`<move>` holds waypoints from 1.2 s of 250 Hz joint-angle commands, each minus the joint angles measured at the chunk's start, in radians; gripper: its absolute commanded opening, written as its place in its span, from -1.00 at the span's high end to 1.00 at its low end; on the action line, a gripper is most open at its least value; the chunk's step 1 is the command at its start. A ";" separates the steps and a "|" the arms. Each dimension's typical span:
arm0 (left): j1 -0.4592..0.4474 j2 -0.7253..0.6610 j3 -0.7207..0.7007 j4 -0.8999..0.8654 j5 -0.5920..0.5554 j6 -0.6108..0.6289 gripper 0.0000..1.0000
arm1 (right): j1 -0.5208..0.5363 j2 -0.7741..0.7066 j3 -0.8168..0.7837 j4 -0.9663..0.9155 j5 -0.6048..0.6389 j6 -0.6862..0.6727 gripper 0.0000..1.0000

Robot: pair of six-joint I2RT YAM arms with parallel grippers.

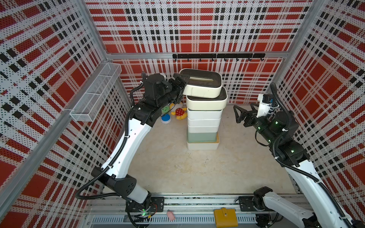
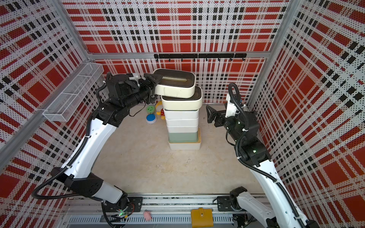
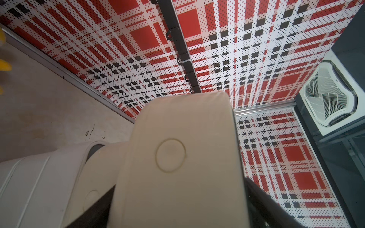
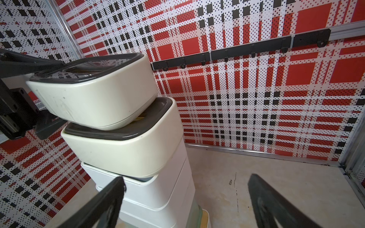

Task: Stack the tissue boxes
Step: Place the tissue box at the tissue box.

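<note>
The last placement is in hand. The top tissue box (image 1: 201, 89), cream with a dark lid, sits tilted on the stack (image 1: 203, 122) of six. The end away from the left arm rests on the dark lid of the uppermost stacked box (image 1: 206, 102). The other end is raised and overhangs the stack's side. The left end effector (image 1: 182, 84) straddles that raised end, one finger over the lid and one beneath; I cannot tell whether it pinches the box or merely brackets it. The right end effector (image 1: 243, 108) stands spread and empty beside the stack, apart from it. The next move seems to call for lowering the raised end level, squaring the box over the stack, then drawing clear without nudging the tall, slightly uneven stack on the bench (image 1: 177, 167).
</note>
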 commanded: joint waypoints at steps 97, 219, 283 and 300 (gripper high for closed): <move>0.008 -0.004 0.023 -0.029 0.001 0.045 -0.90 | -0.008 -0.001 -0.020 0.052 -0.009 0.004 -1.00; 0.014 0.013 0.031 -0.037 0.015 0.065 -0.99 | -0.004 0.007 -0.019 0.059 -0.013 0.006 -1.00; 0.015 0.014 0.039 -0.047 0.019 0.076 -0.99 | -0.005 0.008 -0.017 0.060 -0.014 0.007 -0.99; 0.015 0.014 0.043 -0.053 0.021 0.079 -0.99 | -0.005 0.010 -0.018 0.061 -0.014 0.006 -0.99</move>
